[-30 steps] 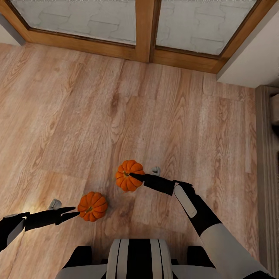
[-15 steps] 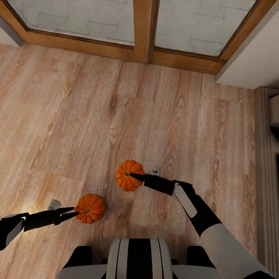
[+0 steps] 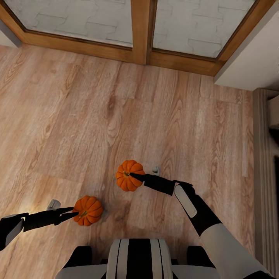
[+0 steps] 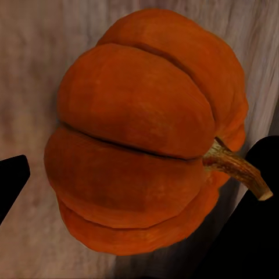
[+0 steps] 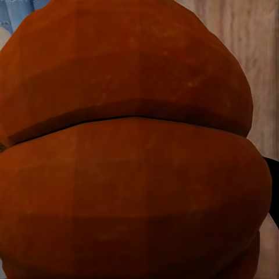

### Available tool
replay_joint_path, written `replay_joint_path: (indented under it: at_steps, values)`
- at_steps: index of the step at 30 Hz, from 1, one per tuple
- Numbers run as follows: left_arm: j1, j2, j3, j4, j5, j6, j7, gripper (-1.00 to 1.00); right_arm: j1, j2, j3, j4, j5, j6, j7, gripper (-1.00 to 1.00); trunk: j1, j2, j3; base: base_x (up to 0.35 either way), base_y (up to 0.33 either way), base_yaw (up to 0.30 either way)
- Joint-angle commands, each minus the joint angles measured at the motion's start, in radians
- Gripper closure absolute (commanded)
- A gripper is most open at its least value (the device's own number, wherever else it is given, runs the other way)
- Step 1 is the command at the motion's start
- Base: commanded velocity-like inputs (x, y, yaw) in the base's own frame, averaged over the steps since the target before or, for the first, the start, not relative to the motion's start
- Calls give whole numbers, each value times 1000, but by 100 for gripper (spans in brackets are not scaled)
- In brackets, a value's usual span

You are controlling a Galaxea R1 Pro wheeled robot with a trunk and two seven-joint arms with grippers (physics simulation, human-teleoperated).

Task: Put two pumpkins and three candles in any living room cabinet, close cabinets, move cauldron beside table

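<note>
Head camera looks down; wrist cameras close on pumpkins (image 3: 130,175).

A home's living room, by the look of it. A light wood plank floor (image 3: 116,112) spreads ahead of the grippers, ending at wood-framed glass doors (image 3: 143,29) with paving outside. A pale wall (image 3: 252,62) stands ahead to the right, and a grey moulded surround (image 3: 265,174) runs beside the right arm.
</note>
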Motion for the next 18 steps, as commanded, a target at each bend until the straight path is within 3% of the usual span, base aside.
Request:
replay_joint_path:
  at_steps: [1, 18]
  values:
    - [-1, 1, -7, 0, 10, 10, -2, -100, 0, 0, 0, 0, -8, 8, -3, 100, 0, 0, 0, 15, -18, 0]
    - [-1, 1, 0, 68, 10, 30, 22, -100, 0, 0, 0, 0, -8, 8, -4, 100, 0, 0, 0, 1, -1, 0]
